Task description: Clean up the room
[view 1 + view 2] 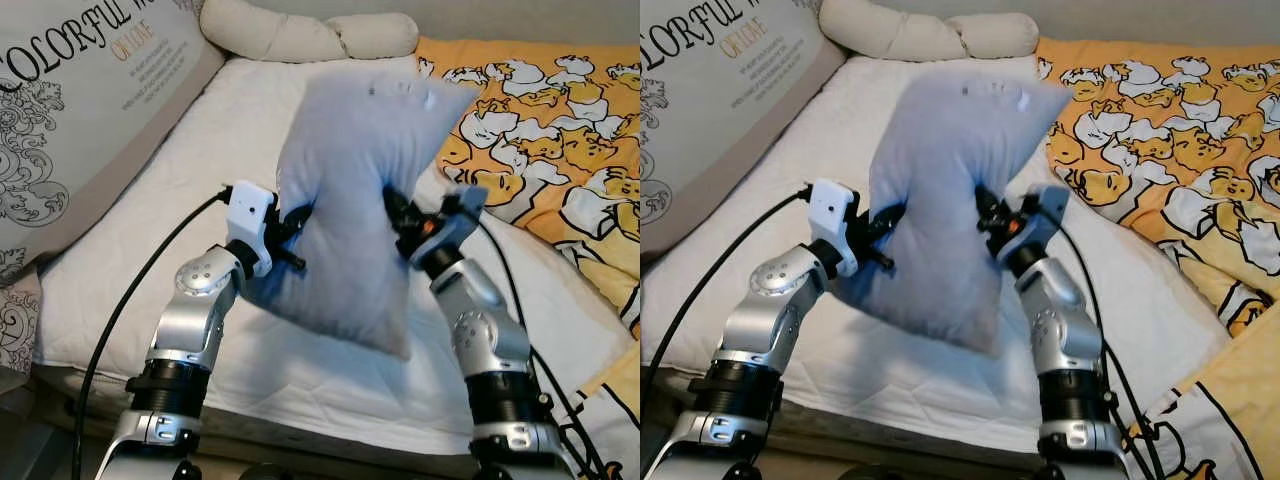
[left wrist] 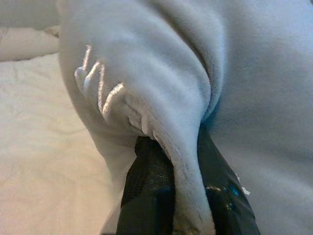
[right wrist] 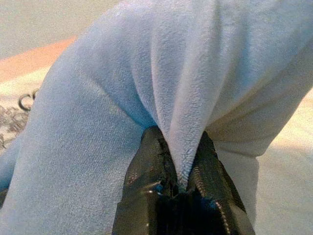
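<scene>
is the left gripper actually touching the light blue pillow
Touching. The left wrist view shows the left gripper with both black fingers pinching a fold of the light blue pillow.

The fingertips of the left claw (image 1: pixel 297 232) and of the right claw (image 1: pixel 395 222) are buried in folds of the pale blue pillow (image 1: pixel 355 200). The pillow's upper corner is blurred. The printed cushion (image 1: pixel 70 110) is cut off by the picture's edge, and its small lettering cannot be read.
</scene>
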You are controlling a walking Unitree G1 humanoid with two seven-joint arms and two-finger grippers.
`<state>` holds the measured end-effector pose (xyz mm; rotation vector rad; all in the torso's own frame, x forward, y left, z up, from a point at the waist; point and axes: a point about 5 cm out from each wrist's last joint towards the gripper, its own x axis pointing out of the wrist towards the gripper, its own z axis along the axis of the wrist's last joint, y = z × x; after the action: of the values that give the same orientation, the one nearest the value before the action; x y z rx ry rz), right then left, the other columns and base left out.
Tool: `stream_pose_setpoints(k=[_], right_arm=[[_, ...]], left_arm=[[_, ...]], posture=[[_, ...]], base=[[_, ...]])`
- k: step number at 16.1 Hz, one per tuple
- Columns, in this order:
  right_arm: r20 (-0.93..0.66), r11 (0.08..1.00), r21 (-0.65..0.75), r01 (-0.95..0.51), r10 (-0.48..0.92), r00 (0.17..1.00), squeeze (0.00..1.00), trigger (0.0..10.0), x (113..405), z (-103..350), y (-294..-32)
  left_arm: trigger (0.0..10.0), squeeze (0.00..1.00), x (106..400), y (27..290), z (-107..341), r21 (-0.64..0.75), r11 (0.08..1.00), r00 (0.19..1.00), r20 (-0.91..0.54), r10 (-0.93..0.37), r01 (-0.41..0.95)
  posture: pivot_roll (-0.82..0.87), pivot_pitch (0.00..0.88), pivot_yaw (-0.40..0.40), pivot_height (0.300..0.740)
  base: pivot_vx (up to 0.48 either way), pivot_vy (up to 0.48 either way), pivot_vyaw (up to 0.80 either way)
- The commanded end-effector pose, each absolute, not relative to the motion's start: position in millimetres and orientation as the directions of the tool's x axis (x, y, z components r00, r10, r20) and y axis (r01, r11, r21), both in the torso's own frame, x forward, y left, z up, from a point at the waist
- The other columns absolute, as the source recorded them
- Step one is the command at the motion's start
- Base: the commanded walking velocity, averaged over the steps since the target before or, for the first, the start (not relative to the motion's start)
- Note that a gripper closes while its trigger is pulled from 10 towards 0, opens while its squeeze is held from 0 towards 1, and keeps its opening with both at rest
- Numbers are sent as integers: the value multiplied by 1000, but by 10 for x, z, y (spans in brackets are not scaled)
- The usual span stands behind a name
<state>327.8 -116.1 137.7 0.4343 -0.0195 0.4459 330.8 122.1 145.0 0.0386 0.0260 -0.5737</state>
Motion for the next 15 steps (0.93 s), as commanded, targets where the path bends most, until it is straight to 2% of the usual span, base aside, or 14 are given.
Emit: stream_pose_setpoints(k=[1, 3, 6, 8, 10, 15], right_arm=[[101, 815, 374, -443, 440, 893, 0, 10000, 3244, 1400, -1048], [60, 846, 351, -401, 407, 912, 0, 10000, 3217, 1316, -1068], [-7, 870, 374, -321, 348, 937, 0, 10000, 3231, 1238, -1137], [-12, 870, 388, -304, 334, 942, 0, 10000, 3237, 1243, -1156], [-23, 874, 386, -294, 328, 944, 0, 10000, 3235, 1218, -1148], [-45, 878, 400, -264, 307, 951, 0, 10000, 3233, 1187, -1137]], left_arm=[[10000, 0, 3299, 1184, 1536, 55, 845, 847, -10, -532, 531], [10000, 0, 3303, 1210, 1521, 57, 867, 868, -34, -495, 496], [10000, 0, 3333, 1247, 1510, 63, 886, 888, -53, -456, 459], [10000, 0, 3352, 1259, 1529, 75, 890, 893, -59, -447, 450], [10000, 0, 3358, 1271, 1539, 77, 890, 893, -64, -446, 450], [10000, 0, 3383, 1310, 1553, 85, 893, 896, -74, -437, 442]], posture=[[40, 0, 46, 740], [37, 0, 50, 740], [36, 0, 52, 740], [42, 0, 51, 740], [42, 0, 51, 740], [45, 0, 61, 740]], base=[[0, 0, 0], [0, 0, 0], [0, 301, 0], [0, 315, -209], [0, 317, -800], [0, 333, 0]])
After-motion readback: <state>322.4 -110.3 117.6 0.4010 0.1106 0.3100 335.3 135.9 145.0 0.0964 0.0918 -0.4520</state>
